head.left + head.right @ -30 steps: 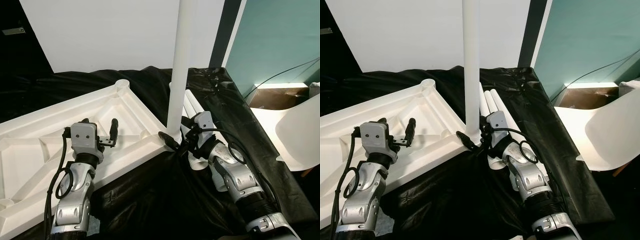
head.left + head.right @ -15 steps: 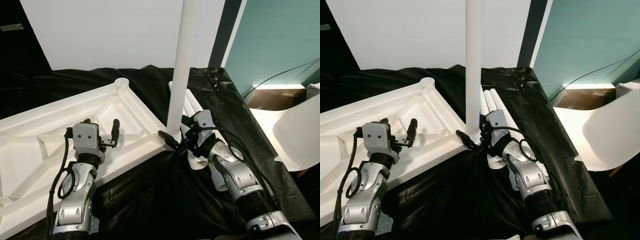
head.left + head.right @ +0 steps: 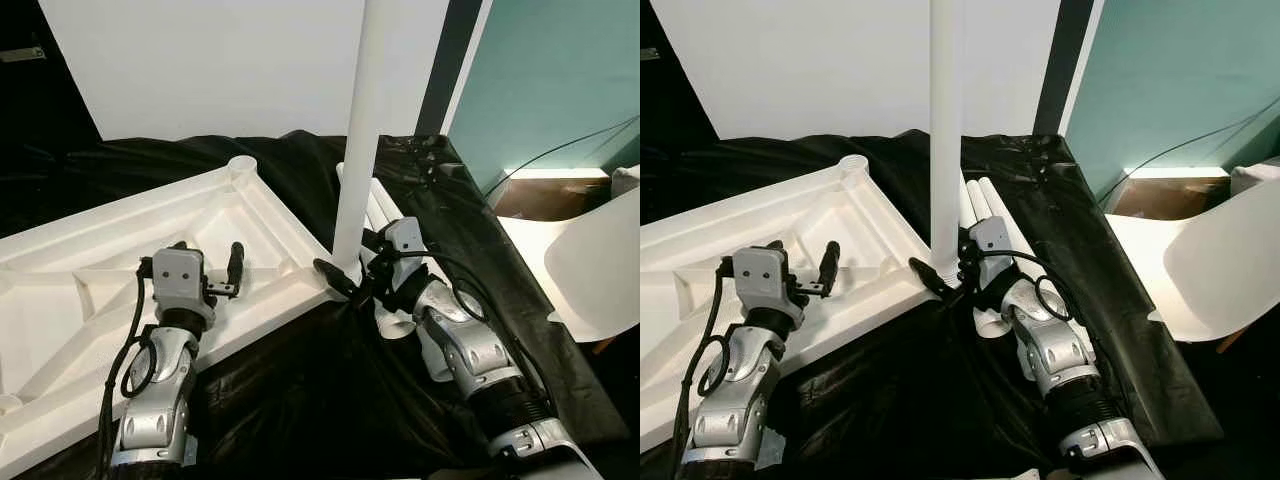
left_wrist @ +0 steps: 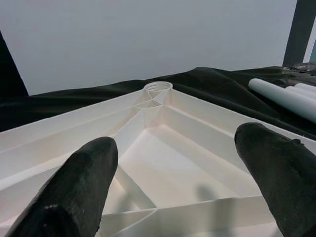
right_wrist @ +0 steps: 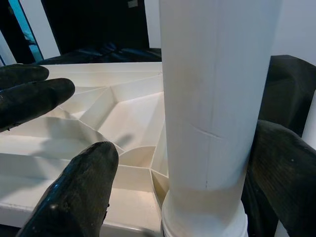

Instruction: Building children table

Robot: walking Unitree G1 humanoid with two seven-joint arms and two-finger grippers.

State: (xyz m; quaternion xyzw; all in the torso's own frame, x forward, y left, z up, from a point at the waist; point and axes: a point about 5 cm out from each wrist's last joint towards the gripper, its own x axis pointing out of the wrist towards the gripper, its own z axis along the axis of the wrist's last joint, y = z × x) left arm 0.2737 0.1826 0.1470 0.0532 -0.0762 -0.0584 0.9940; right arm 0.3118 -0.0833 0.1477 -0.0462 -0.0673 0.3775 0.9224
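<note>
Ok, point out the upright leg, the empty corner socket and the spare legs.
upright leg (image 3: 357, 130), left eye view, mid shaft.
corner socket (image 4: 158, 87), left wrist view, threaded rim.
spare legs (image 3: 978, 200), right eye view, far ends on the black sheet.

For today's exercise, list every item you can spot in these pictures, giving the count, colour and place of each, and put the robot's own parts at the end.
Tabletop: one, white, lying upside down with its ribs showing on the black sheet, to the robot's left.
Upright leg: one, white, standing in the tabletop's near corner socket.
Loose legs: at least two, white, lying on the sheet just beyond the upright leg.
Empty socket: one, white, at the tabletop's far corner.
Sheet: one, black, spread under everything.
Chair: one, white, at the far right.
Cardboard box: one, brown, behind the chair.
Left gripper: one, black fingers, open above the tabletop's ribs.
Right gripper: one, black fingers, around the foot of the upright leg.
</note>
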